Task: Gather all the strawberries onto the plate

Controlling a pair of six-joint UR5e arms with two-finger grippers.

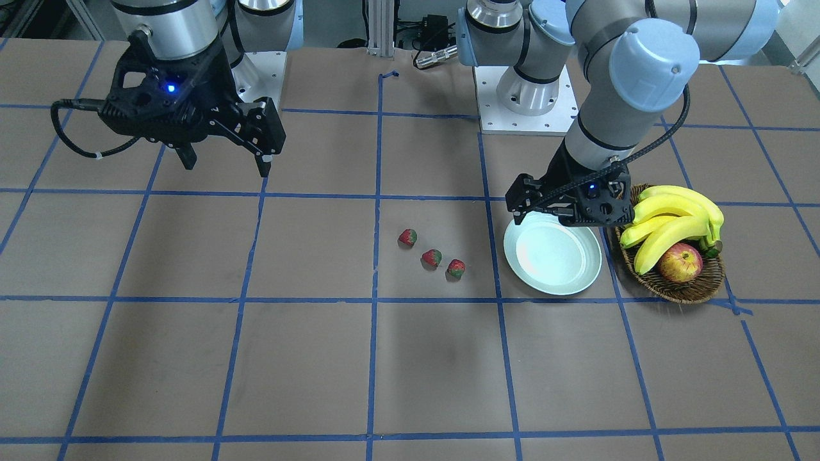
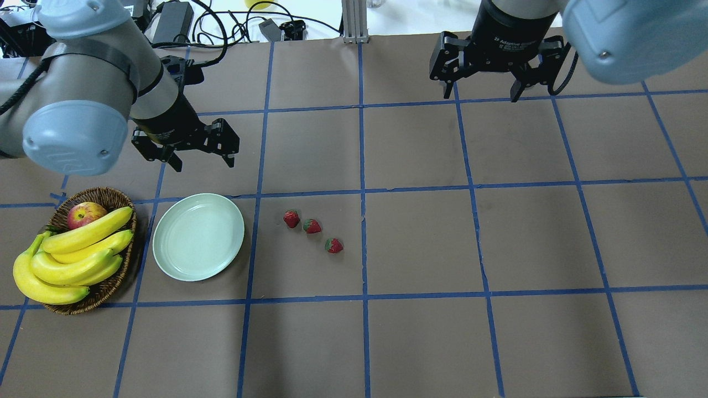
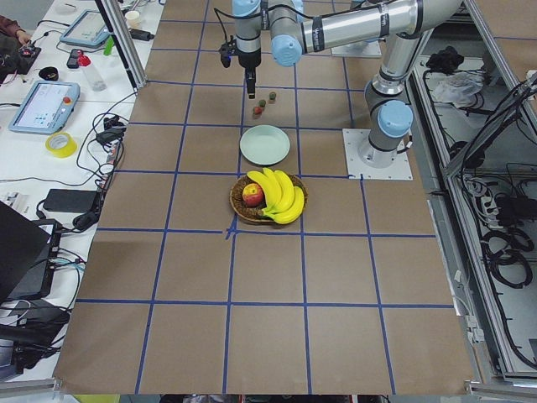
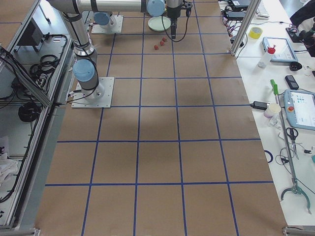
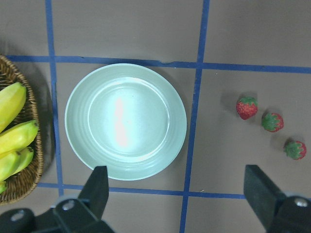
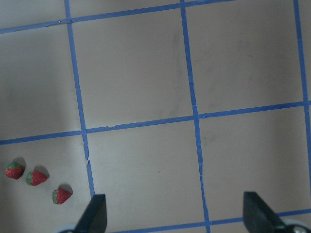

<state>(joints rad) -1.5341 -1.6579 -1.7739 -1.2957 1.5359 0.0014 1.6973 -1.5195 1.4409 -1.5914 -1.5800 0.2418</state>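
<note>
Three small red strawberries [image 2: 291, 219] [image 2: 312, 226] [image 2: 333, 245] lie in a slanted row on the brown table; they also show in the front view as strawberries [image 1: 432, 258]. Just to their left sits the pale mint plate [image 2: 198, 236], with nothing on it. My left gripper [image 2: 204, 164] hovers open and empty beyond the plate's far rim. Its wrist view looks down on the plate [image 5: 125, 121] and the strawberries [image 5: 272, 122]. My right gripper [image 2: 483, 95] hangs open and empty, high over the far right. In its wrist view the strawberries [image 6: 36, 177] lie at the lower left.
A wicker basket [image 2: 105, 193] holding bananas [image 2: 77, 249] and an apple [image 2: 86, 214] stands left of the plate, nearly touching it. Cables and a power brick [image 2: 172, 22] lie beyond the table's far edge. Blue tape lines grid the tabletop.
</note>
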